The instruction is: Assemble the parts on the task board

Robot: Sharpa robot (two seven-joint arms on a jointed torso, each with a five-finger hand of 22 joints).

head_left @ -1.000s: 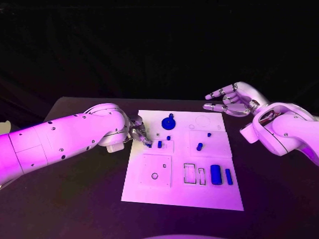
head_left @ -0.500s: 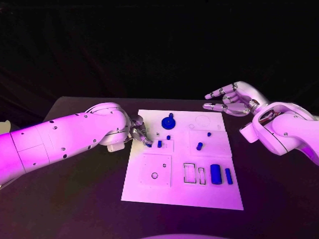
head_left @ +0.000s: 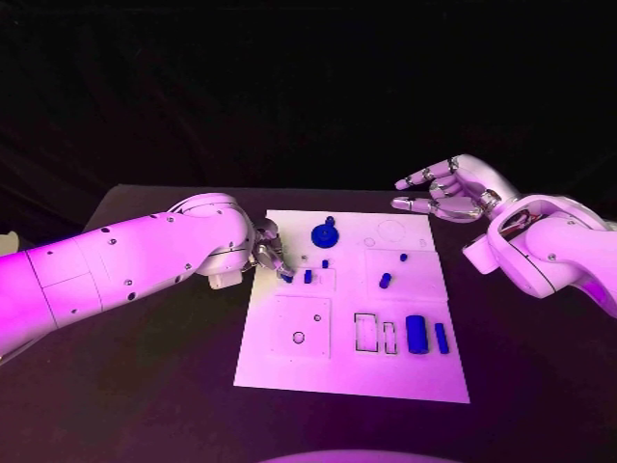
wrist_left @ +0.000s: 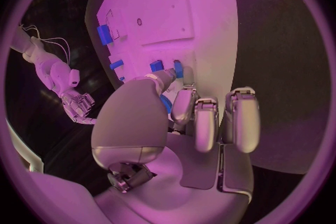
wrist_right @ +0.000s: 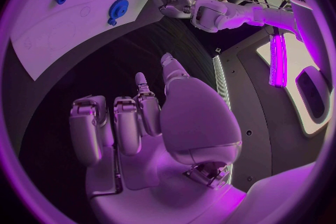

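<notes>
Pinching a blue part [head_left: 290, 280], left hand [head_left: 267, 253] over task board [head_left: 336, 371].

My left hand [head_left: 267, 253] sits at the task board's [head_left: 295, 371] left edge. My right hand [head_left: 447, 191] hovers beyond its far right corner.

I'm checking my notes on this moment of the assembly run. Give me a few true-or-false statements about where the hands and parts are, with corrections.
1. The left hand is at the left edge of the task board, its fingers down by a small blue part. True.
2. The right hand grips the blue gear. False: it hovers beyond the board's far right corner with nothing in it; the blue gear sits on the board, apart from it.
3. Two long blue bars lie side by side near the board's right side. True.
4. The board lies on a white table. False: the table is black.
</notes>
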